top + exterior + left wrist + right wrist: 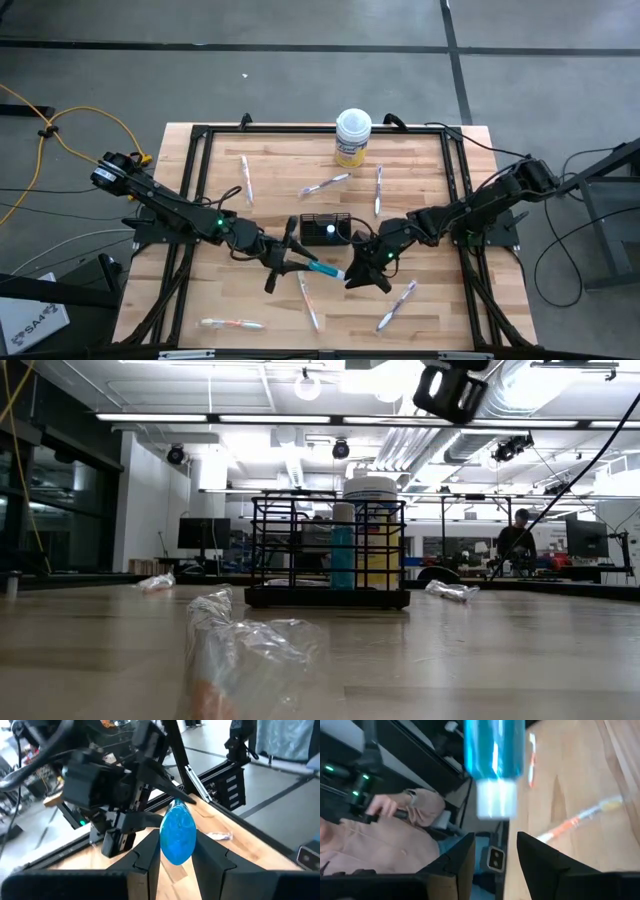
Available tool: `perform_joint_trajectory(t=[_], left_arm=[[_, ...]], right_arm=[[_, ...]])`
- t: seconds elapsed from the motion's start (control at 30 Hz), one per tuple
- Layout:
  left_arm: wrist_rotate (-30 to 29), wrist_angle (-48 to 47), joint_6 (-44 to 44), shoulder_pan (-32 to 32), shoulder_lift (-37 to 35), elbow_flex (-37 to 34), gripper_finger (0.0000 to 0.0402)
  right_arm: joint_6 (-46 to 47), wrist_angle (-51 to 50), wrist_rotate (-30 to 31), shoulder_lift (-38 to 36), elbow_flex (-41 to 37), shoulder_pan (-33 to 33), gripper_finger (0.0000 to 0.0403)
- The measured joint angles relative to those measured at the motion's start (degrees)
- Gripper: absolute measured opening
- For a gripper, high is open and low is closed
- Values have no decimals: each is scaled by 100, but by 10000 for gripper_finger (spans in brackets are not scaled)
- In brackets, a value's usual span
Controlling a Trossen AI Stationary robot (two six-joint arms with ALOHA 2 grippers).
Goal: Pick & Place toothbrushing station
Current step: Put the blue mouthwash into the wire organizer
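The black wire-mesh holder point(325, 228) stands at the table's middle with one teal white-capped tube point(343, 555) upright inside it. My left gripper point(300, 260) is just near of the holder, shut on a second teal tube point(322, 268) whose white cap point(495, 800) points at my right gripper point(358, 272). My right gripper is open, and its fingers point(540, 865) stand short of the cap without touching it. Slim wrapped toothbrushes point(325, 184) lie flat about the table. My left gripper pinches the teal tube's flat rear end point(177, 845) between its two fingers. The fingers come about level from the table's left and lie along the tube. The tube sticks out ahead of them toward the table's right, lifted clear of the table.
A white-lidded yellow round tub point(352, 137) stands at the far edge. Wrapped toothbrushes lie far left point(245, 180), far right point(379, 188) and near the front edge point(232, 323), point(308, 300), point(397, 305). A person's sleeve and hand point(395, 820) show beyond the table.
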Motion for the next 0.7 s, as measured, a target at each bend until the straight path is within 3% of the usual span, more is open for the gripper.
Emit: perform_joint_trajectory(t=[0.37, 0.53, 0.7], left_arm=[[-787, -273, -1777, 0, 0, 0, 90], [-839, -293, -2729, -3, 0, 0, 90], [-837, -266, -2946, -128, -89, 0, 90]], right_arm=[[45, -455, 43, 0, 0, 221, 113], [2, -631, 52, 0, 0, 258, 96], [203, -1439, 210, -2, 0, 245, 82]])
